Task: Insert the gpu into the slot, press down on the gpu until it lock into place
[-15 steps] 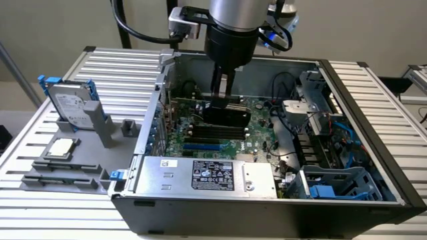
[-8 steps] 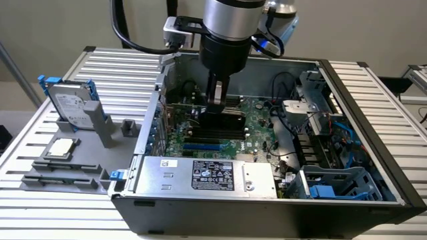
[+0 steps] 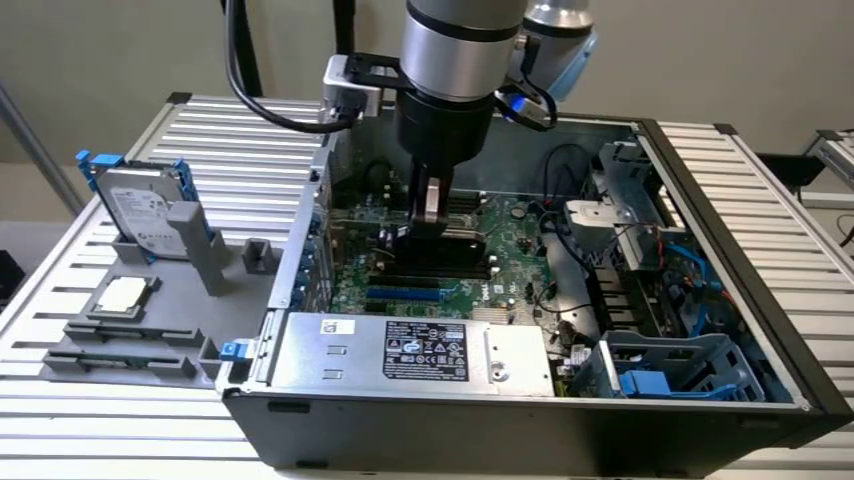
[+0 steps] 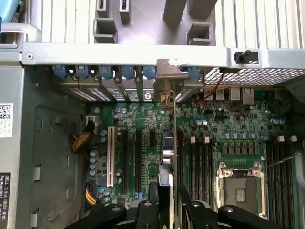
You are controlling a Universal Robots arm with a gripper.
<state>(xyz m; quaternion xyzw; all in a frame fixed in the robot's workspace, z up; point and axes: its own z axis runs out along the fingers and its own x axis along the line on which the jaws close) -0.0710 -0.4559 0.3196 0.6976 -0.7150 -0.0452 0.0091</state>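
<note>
One open computer case (image 3: 534,440) lies on a slatted table (image 3: 80,420), with a green motherboard (image 3: 514,245) on its floor. A silver and black arm (image 3: 454,60) reaches down into the middle of the case. Under it the gripper (image 3: 430,215) has the gpu (image 3: 434,245) pinched on edge: in the wrist view the card (image 4: 166,183) stands upright between the two black fingers (image 4: 145,210), one pressed against each face, so they are spread only as far as its thickness. The card's metal bracket (image 4: 167,78) sits against the case's rear wall. The slot (image 3: 400,293) lies on the case floor just beside the card's lower edge. Whether that edge has entered it cannot be told.
</note>
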